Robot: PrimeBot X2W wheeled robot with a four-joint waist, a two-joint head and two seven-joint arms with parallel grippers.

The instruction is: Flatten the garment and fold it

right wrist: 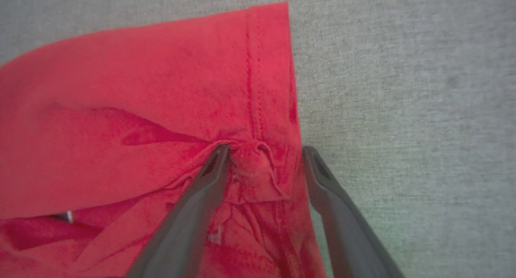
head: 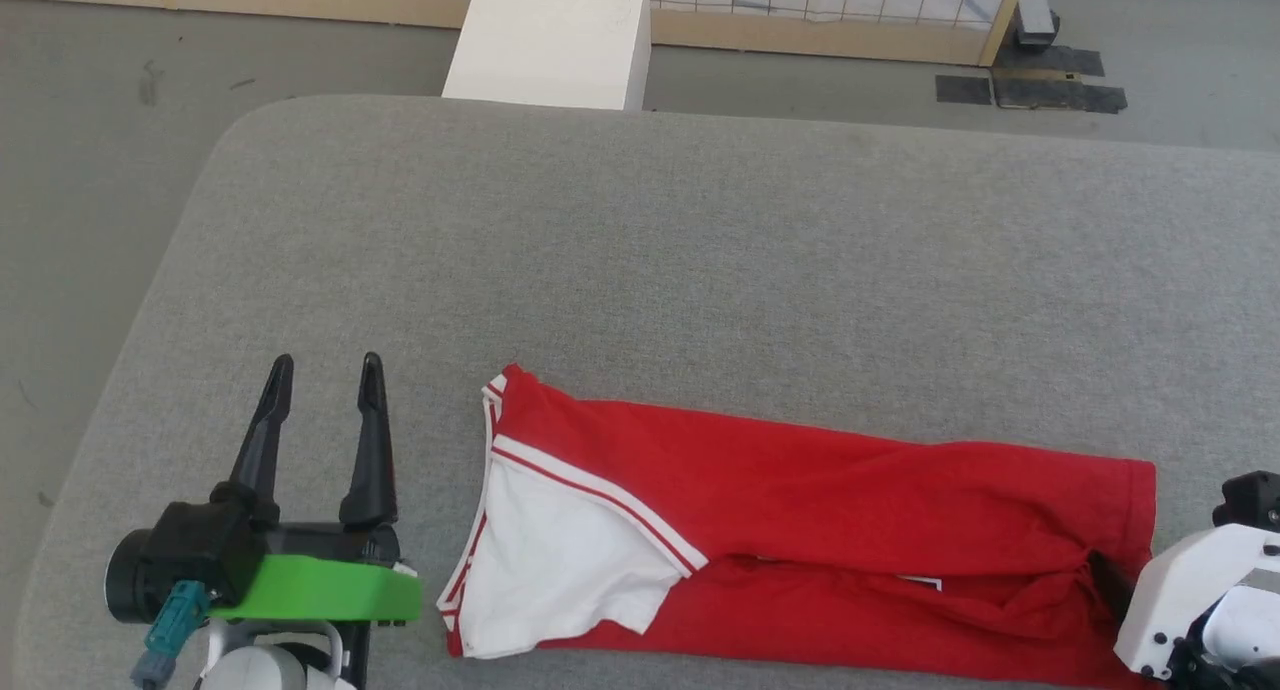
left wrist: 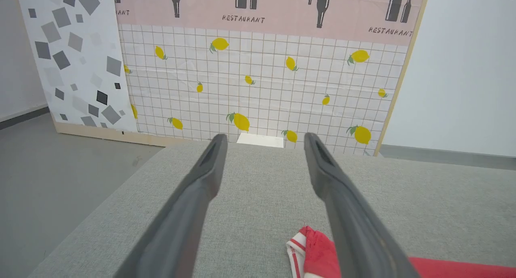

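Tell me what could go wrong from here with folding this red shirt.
1. The right gripper stands open astride a bunched wrinkle at the hem of the garment. Closing there may pinch only the bunch or top layer, so the fold could come out crooked.
2. The left gripper hovers open to the side of the white sleeve, apart from the cloth. A pull from the right might drag the whole shirt and shift that sleeve.
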